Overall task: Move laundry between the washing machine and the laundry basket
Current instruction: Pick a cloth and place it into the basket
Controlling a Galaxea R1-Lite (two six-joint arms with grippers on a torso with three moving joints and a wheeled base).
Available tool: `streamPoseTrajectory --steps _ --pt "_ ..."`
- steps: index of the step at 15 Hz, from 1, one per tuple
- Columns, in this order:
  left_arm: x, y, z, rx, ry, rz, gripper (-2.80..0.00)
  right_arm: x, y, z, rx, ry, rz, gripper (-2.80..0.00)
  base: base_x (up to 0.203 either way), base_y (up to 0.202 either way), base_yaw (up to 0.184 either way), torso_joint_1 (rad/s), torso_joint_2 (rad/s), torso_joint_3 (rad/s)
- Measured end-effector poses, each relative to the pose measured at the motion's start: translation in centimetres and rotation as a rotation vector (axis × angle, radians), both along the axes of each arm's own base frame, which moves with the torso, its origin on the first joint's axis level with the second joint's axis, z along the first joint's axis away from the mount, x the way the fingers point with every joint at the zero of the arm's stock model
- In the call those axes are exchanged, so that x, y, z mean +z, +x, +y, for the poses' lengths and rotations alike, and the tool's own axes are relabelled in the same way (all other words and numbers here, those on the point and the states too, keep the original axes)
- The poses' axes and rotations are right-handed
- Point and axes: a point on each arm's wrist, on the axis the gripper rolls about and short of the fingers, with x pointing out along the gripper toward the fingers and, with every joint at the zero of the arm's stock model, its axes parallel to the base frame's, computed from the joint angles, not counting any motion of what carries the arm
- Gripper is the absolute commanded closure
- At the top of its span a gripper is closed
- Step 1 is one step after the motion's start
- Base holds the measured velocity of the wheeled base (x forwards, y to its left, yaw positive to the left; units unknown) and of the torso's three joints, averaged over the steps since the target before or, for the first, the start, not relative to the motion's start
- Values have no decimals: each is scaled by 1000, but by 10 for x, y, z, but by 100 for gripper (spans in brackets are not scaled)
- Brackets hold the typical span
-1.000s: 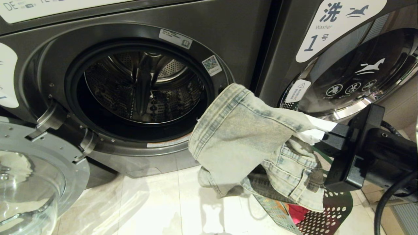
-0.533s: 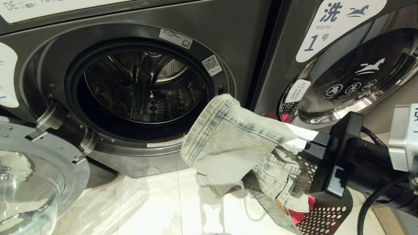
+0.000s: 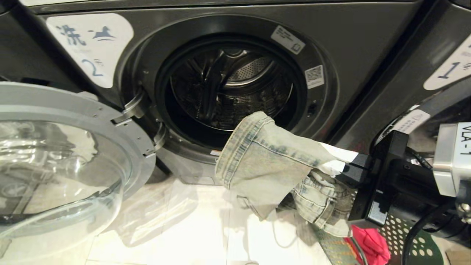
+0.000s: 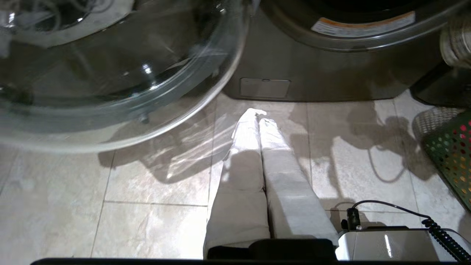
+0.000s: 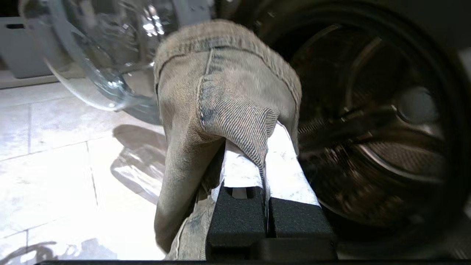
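The open door of the washing machine swings out far to the left of the working jaws, its clear glass bowl bulging toward the head camera. The white label with the horse and the number 2 sits above the hinge side. Further right comes the round opening with the bare steel drum inside — no cloth shows in it.

The left gripper hangs low over the floor, in front of the machine's base and beneath the door glass; its white-covered jaws are pressed together with nothing between them.

Just ahead of the right gripper, a pair of faded jeans is carried — one leg's hem stands up in front of the lower right of the drum opening, the rest drooping beneath the jaws. In the right wrist view the right gripper's jaws are clamped on a fold of the denim, the white fingers nearly meeting around it.

Below and behind those jaws stands the laundry basket, dark green and perforated, with a red garment lying in it. To the right of the gripper is the neighbouring machine labelled 1.
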Motion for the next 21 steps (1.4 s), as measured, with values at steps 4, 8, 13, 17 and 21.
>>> streamPoseTrajectory --steps 4,8,13,17,21 --pt "0 0 0 -1 0 0 0 -8 13 -12 -87 -2 6 0 0 1 24 1 1 1" --pt "0 0 0 0 0 0 0 -23 50 -27 -238 5 61 0 0 0 0 0 0 0" --pt "0 0 0 0 0 0 0 -22 95 -16 -320 76 105 0 0 0 0 0 0 0" --pt "0 0 0 0 0 0 0 -13 119 -4 -343 114 76 0 0 0 0 0 0 0" --pt "0 0 0 0 0 0 0 4 153 18 -411 207 25 0 0 0 0 0 0 0"
